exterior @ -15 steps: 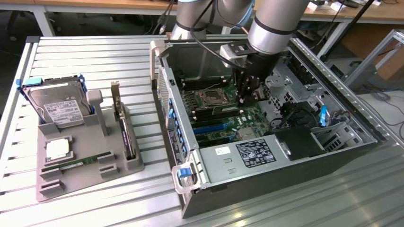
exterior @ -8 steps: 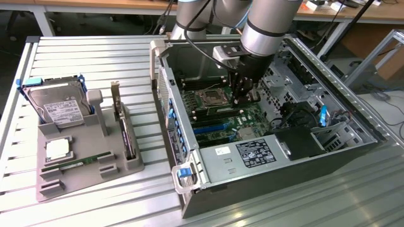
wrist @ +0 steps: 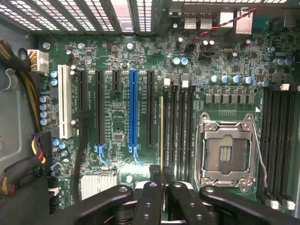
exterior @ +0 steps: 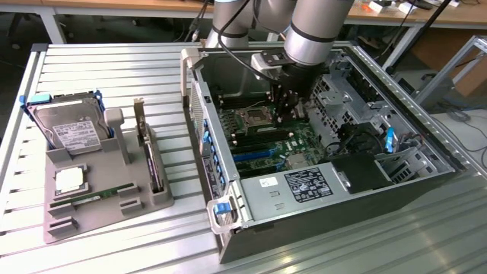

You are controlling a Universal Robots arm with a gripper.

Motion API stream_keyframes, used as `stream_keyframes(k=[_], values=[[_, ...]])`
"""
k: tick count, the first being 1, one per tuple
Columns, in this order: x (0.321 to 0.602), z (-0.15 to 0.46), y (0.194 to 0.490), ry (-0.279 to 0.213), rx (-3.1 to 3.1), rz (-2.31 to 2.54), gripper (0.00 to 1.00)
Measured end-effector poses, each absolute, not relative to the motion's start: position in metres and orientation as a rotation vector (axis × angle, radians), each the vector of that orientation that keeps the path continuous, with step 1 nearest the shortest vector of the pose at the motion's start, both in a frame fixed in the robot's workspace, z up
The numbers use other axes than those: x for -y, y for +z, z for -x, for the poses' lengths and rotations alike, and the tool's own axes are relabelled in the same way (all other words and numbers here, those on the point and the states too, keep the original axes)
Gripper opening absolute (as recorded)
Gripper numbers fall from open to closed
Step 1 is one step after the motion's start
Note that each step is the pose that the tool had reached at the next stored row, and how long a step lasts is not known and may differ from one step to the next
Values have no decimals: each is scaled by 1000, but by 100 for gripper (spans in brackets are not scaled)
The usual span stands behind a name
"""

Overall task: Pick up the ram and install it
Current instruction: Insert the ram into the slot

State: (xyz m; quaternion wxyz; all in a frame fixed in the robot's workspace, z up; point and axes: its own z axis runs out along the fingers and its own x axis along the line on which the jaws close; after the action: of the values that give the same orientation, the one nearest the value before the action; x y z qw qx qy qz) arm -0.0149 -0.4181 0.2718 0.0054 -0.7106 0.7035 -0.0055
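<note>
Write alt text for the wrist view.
The end effector, shut on the ram, holds it edge-on over the motherboard beside the black memory slots. An empty CPU socket sits next to those slots.

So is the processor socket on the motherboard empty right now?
Yes, in the wrist view the CPU socket sits bare inside its metal frame, with the contact field exposed and no chip or cooler on it.

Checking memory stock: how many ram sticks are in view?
2. One ram is held edge-on in the end effector, over the motherboard beside the CPU socket. A spare stick lies in the grey holder outside the case. Others may be hidden.
</note>
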Motion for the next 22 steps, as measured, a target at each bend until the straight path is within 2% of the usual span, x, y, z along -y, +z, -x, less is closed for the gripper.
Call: stream_keyframes(k=[15, 22], values=[[411, 23, 258, -18, -2229, 2200, 12], [411, 23, 253, -37, -2232, 2213, 12]])
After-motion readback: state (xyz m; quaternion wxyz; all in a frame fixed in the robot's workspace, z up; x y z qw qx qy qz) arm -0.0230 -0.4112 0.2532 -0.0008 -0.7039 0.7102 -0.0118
